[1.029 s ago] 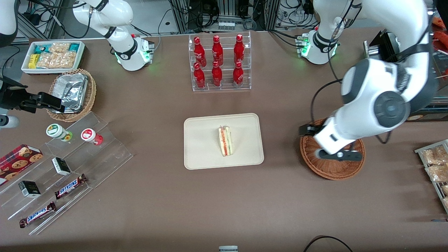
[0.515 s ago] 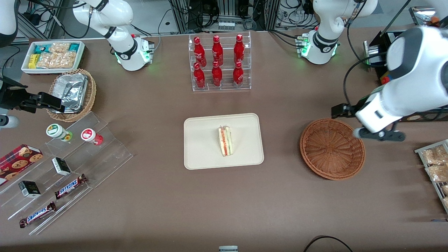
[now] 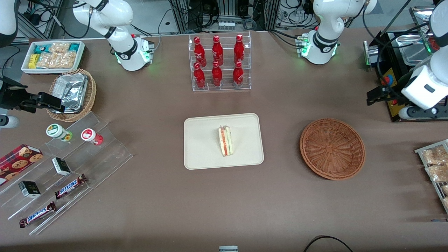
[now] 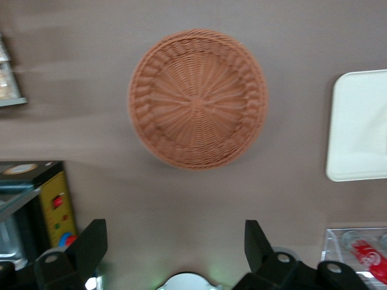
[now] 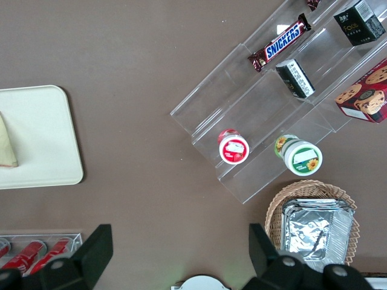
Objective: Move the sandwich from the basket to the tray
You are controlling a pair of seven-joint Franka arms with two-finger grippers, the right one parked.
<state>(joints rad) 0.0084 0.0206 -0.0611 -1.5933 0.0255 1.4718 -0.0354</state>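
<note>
The sandwich, a pale wedge with red and green filling, lies on the cream tray at the table's middle. One corner of the sandwich shows on the tray in the right wrist view. The reddish-brown basket stands empty beside the tray, toward the working arm's end. My left gripper hangs high up, farther from the front camera than the basket, by a black machine. In the left wrist view the gripper is open and holds nothing, with the basket and the tray's edge below.
A clear rack of red bottles stands farther back than the tray. The black machine and a rack of bagged snacks sit at the working arm's end. Acrylic steps with candy bars, a tan foil basket and a white bin are at the parked arm's end.
My left arm has swung up and away from above the basket toward the working arm's end of the table, uncovering the empty basket. The sandwich has stayed on the tray.
</note>
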